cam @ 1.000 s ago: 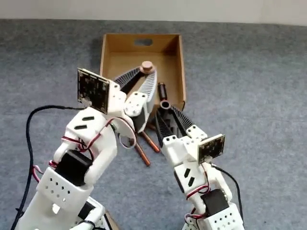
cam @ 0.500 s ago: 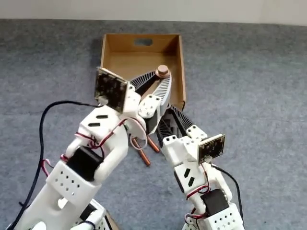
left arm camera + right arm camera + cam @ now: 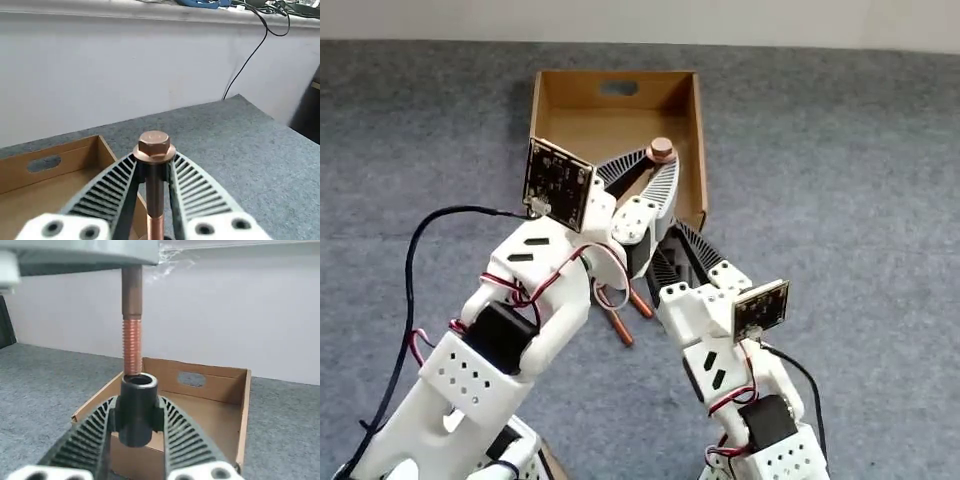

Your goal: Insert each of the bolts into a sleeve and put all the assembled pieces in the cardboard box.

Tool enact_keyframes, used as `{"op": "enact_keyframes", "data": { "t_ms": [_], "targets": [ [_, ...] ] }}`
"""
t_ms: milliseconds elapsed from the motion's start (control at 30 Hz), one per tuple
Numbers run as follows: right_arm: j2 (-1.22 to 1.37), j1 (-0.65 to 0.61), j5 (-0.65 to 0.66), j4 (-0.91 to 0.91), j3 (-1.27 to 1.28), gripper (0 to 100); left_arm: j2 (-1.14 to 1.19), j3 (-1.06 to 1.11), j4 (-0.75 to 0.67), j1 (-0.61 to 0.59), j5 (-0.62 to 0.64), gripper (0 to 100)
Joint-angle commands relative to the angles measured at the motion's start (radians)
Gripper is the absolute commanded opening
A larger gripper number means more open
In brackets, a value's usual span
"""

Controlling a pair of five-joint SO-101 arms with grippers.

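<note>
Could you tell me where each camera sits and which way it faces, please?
High view: fixed above, looking down on the cardboard box, loose bolts, left arm and right arm.
Left wrist view: on the left wrist, looking along the left gripper, shut on a copper bolt, toward the box.
Right wrist view: on the right wrist, looking along the right gripper, holding a black sleeve under that bolt.
Shared: all three show that bolt and the box.

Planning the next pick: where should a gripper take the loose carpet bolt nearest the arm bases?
Likely mid-shank, from straight above, jaws closing across its length: the bolt lies flat and diagonal on the carpet, a thin round rod, its far end hidden under an arm.
</note>
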Motion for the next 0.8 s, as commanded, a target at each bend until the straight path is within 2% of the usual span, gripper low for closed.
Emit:
{"op": "enact_keyframes", "data": {
  "t_ms": [0, 567, 767],
  "targets": [
    [-0.012, -0.007, -0.008, -0.025, 0.120, 0.9, 0.002, -0.024, -0.015, 0.016, 0.006, 1],
    [-0.012, -0.007, -0.008, -0.025, 0.120, 0.9, 0.001, 0.019, -0.026, 0.018, 0.006, 1],
    [-0.012, -0.007, -0.008, -0.025, 0.120, 0.9, 0.001, 0.021, -0.104, 0.018, 0.006, 1]
  ]
}}
